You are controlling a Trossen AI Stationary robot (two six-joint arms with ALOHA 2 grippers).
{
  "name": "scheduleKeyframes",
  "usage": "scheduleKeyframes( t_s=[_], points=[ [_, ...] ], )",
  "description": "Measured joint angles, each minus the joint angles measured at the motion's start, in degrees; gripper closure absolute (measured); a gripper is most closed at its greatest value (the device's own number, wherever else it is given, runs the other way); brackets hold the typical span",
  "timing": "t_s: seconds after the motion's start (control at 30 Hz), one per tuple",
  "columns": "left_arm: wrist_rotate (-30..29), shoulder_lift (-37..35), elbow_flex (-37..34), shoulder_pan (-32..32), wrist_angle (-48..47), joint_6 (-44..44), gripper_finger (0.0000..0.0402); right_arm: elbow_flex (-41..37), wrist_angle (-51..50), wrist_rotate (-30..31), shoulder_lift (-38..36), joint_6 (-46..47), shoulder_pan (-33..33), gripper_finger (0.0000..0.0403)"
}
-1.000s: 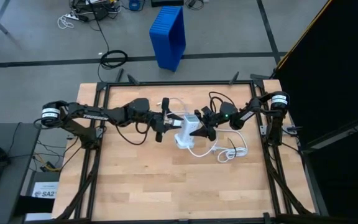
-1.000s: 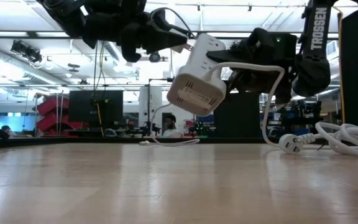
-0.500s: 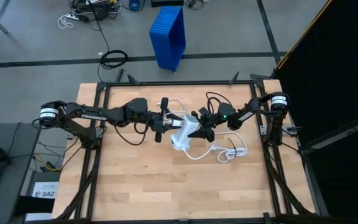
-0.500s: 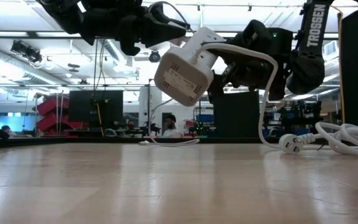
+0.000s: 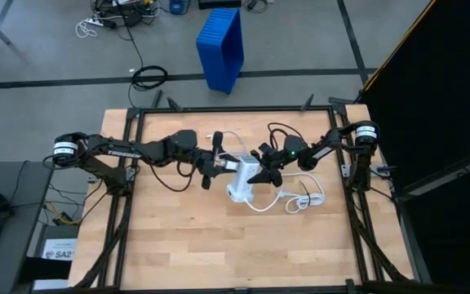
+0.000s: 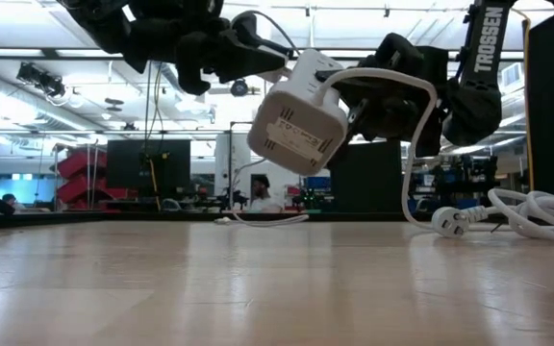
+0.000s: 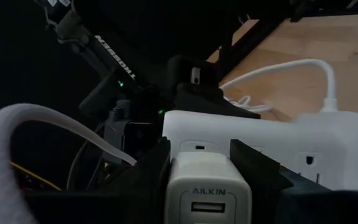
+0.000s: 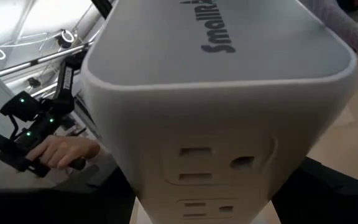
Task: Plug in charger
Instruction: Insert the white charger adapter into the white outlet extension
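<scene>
The left gripper (image 7: pixel 207 186) holds with closed fingers the small white USB charger (image 7: pixel 209 191) against the white power strip (image 6: pixel 296 130), gripped by the right gripper (image 5: pixel 268 169) above the tabletop's (image 5: pixel 178 237) centre. Insertion step; next, push straight toward three o'clock.

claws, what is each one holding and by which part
Left claw pinches the small white charger by its sides, at the power strip's outlet face. Right claw holds the power strip by its body, lifted off the table.
</scene>
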Motion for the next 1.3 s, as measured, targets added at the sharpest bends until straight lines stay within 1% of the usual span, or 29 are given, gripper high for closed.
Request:
scheduleKeyframes(
  t_s=[0.37, 0.5, 0.6, 0.63, 0.7, 0.83, 0.93, 1.03, 1.17, 1.3],
  points=[
    [1.3, -0.2, -0.1, -0.3, 1.3, -0.2, 0.0279, 3.7, -1.0, 0.8, 0.0, 0.1, 1.2, 0.0140],
    [1.2, -0.2, -0.1, -0.3, 1.1, -0.5, 0.0279, 3.8, -1.7, 1.2, 0.0, 0.2, 1.5, 0.0140],
    [-0.1, -0.1, -0.1, -0.3, 1.9, -5.2, 0.0279, 3.7, -1.6, 1.4, 0.0, 0.6, 1.5, 0.0140],
    [-0.7, 0.0, -0.1, -0.4, 2.3, -6.9, 0.0273, 3.6, -1.6, 1.5, 0.0, 0.9, 1.5, 0.0140],
    [-2.5, 0.0, -0.1, -0.4, 2.3, -9.3, 0.0246, 3.6, -1.5, 2.5, 0.0, 0.9, 1.5, 0.0140],
    [-4.3, 0.1, -0.2, -0.4, 1.9, -10.8, 0.0183, 3.7, -1.5, 2.7, -0.1, 0.2, 1.4, 0.0140],
    [-5.0, 0.0, -0.2, -0.4, 1.9, -10.8, 0.0157, 3.7, -1.5, 2.5, -0.1, -0.3, 1.3, 0.0140],
    [-5.4, -0.3, -0.2, -0.4, 1.9, -10.8, 0.0149, 3.7, -1.6, 2.4, -0.1, -0.4, 1.2, 0.0141],
    [-6.3, -2.0, -0.2, -0.3, 1.1, -10.6, 0.0148, 3.7, -1.5, 2.4, -0.1, -0.4, 0.9, 0.0141],
    [-8.4, -4.4, -0.3, -0.3, -1.8, -10.3, 0.0149, 3.7, -0.6, 2.9, -0.3, -0.3, 0.4, 0.0141]
  ],
)
